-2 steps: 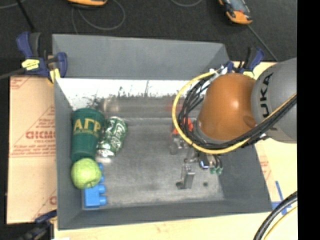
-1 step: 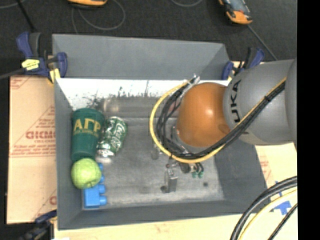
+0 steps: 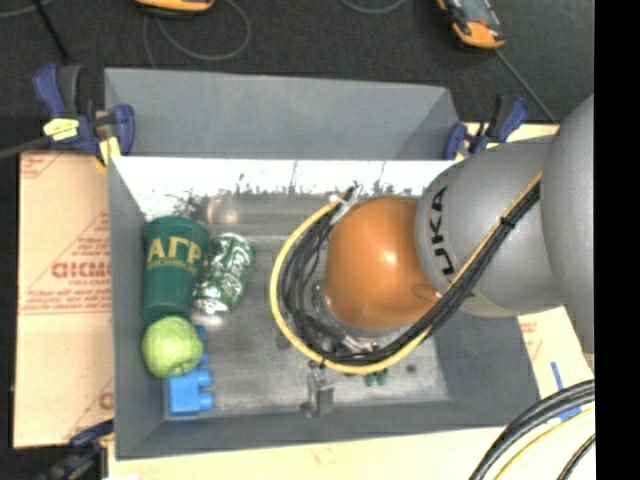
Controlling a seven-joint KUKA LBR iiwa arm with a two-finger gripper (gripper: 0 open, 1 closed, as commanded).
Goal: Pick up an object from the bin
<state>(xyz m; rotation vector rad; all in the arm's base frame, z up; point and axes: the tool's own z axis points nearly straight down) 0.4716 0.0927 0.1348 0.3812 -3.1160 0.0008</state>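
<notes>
My gripper (image 3: 319, 395) pokes out below the orange wrist cover, low over the bin floor near the front wall, right of the middle. A small dark green thing (image 3: 377, 376) lies just to its right, mostly hidden under the arm. On the left side of the bin, a blue toy block (image 3: 188, 392) sits in the front left corner. A green apple (image 3: 170, 346) rests against its far side. No thing shows at the gripper's tip.
A dark green foam can sleeve with yellow letters (image 3: 175, 268) lies along the left wall. A crushed green and white can (image 3: 222, 273) lies beside it. A clear, pale thing (image 3: 235, 211) lies by the back wall. The arm and its cables cover the bin's right half.
</notes>
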